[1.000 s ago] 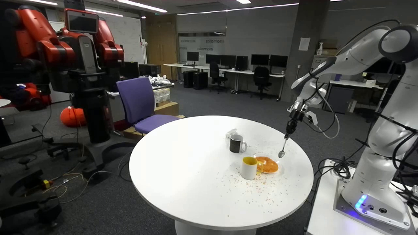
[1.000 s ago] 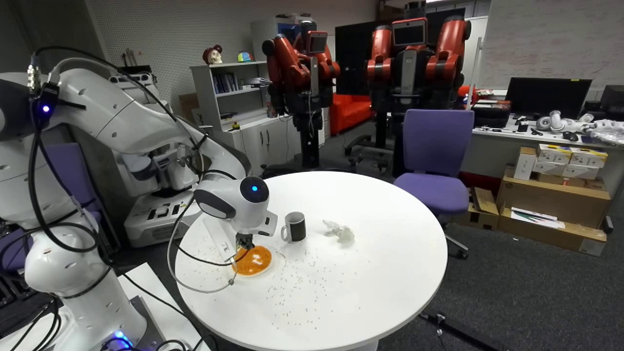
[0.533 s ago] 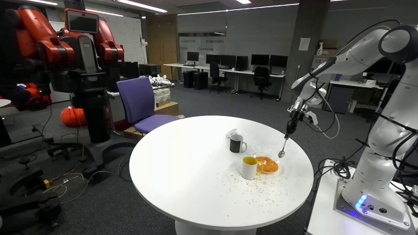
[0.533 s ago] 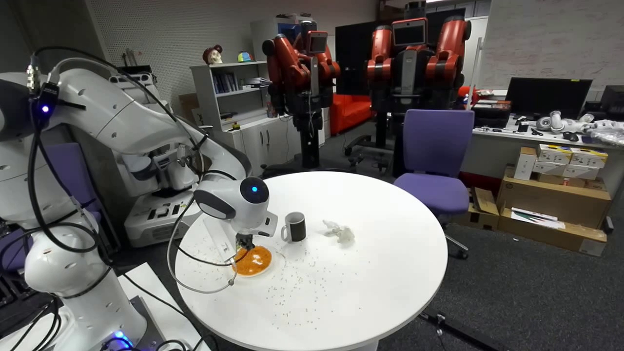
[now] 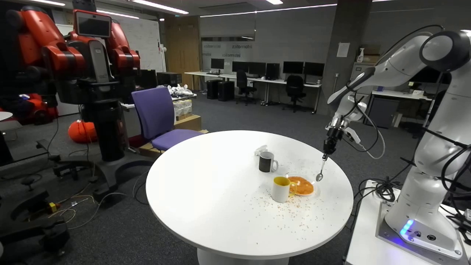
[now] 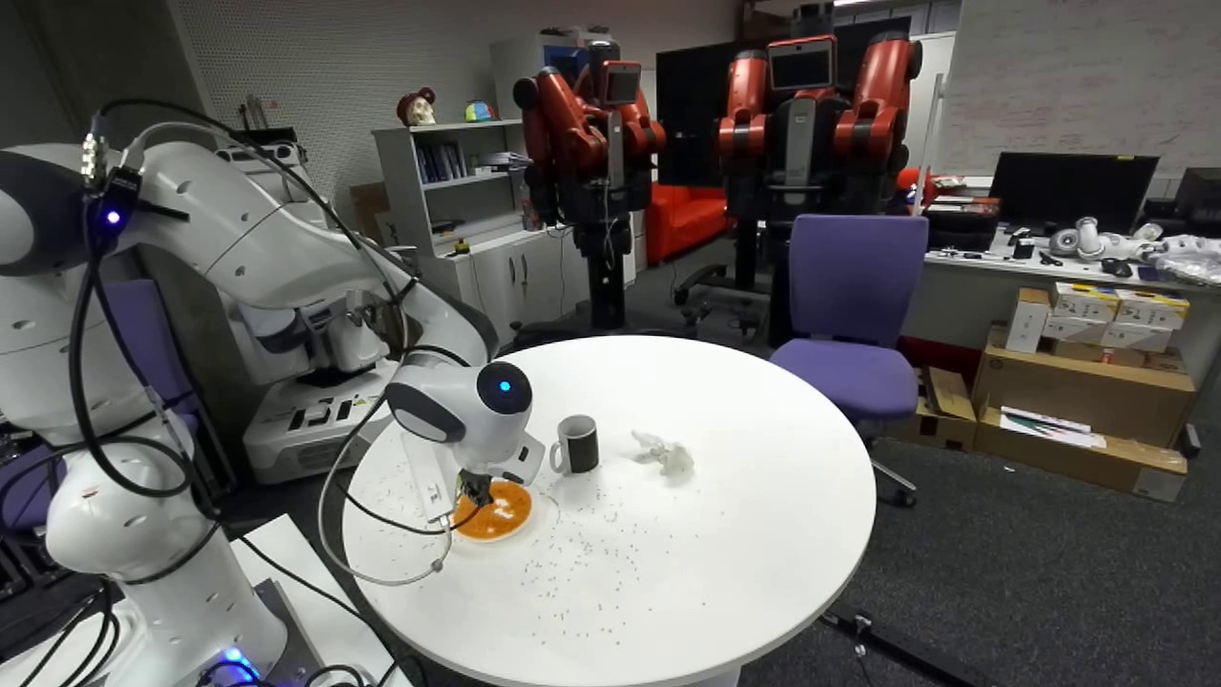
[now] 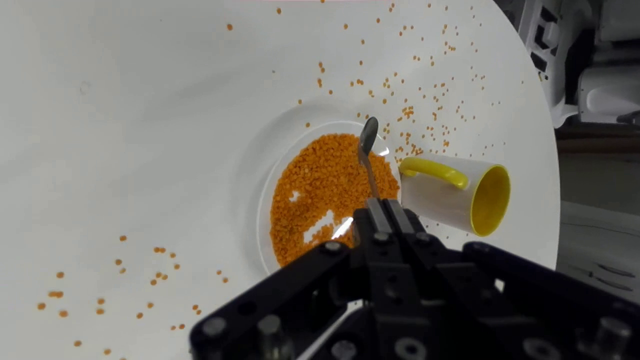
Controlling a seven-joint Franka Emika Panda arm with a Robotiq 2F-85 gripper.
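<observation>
My gripper [image 7: 384, 201] is shut on a metal spoon [image 7: 369, 134], with its bowl pointing down, away from the fingers. In an exterior view the spoon [image 5: 319, 177] hangs above the table beside the plate. The white plate [image 7: 265, 220] holds orange grains [image 7: 320, 172], with small bare patches. In the wrist view the spoon lies across the plate's edge; whether it touches is unclear. A white mug with yellow inside and handle [image 7: 440, 197] stands upright close beside the plate; it also shows in an exterior view [image 5: 280, 192]. My gripper [image 6: 475, 489] partly covers the plate there.
A black-and-white mug [image 5: 265, 162] stands beyond the plate, also seen in an exterior view [image 6: 579, 445]. Crumpled clear plastic [image 6: 671, 458] lies near it. Loose grains are scattered over the round white table [image 5: 206, 184]. A purple chair [image 6: 844, 372] stands at its edge.
My gripper and the spoon have moved slightly lower and a little to the right in an exterior view, with a small change of tilt. The mugs and plate have not moved.
</observation>
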